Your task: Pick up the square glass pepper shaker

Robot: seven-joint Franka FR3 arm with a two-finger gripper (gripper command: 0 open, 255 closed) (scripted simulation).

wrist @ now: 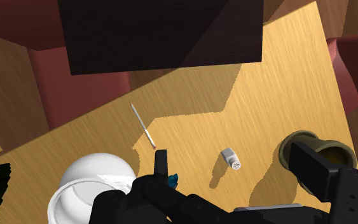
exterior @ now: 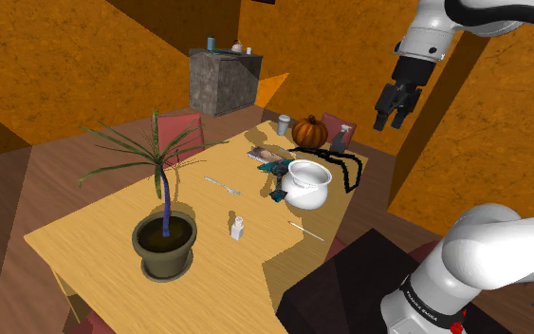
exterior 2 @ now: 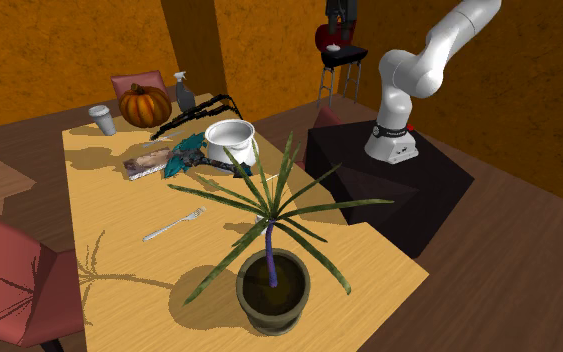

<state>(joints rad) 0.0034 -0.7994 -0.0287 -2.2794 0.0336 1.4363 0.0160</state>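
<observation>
The pepper shaker (exterior: 237, 228) is a small white square bottle standing on the wooden table (exterior: 94, 223) between the plant pot and the white pot. In the wrist view the shaker (wrist: 230, 159) appears far below, between my two black fingers (wrist: 161, 167), which stand wide apart. My gripper (exterior: 394, 114) hangs open high above the table, roughly over the shaker. Nothing is held.
A spiky plant in a dark pot (exterior: 164, 245) stands close to the shaker. A white pot (exterior: 307, 183), pumpkin (exterior: 309, 132), spray bottle (exterior: 344, 136), cup (exterior: 284, 122), fork (exterior: 222, 185) and thin stick (exterior: 304, 231) share the table. Red chairs (exterior 2: 14, 280) flank it.
</observation>
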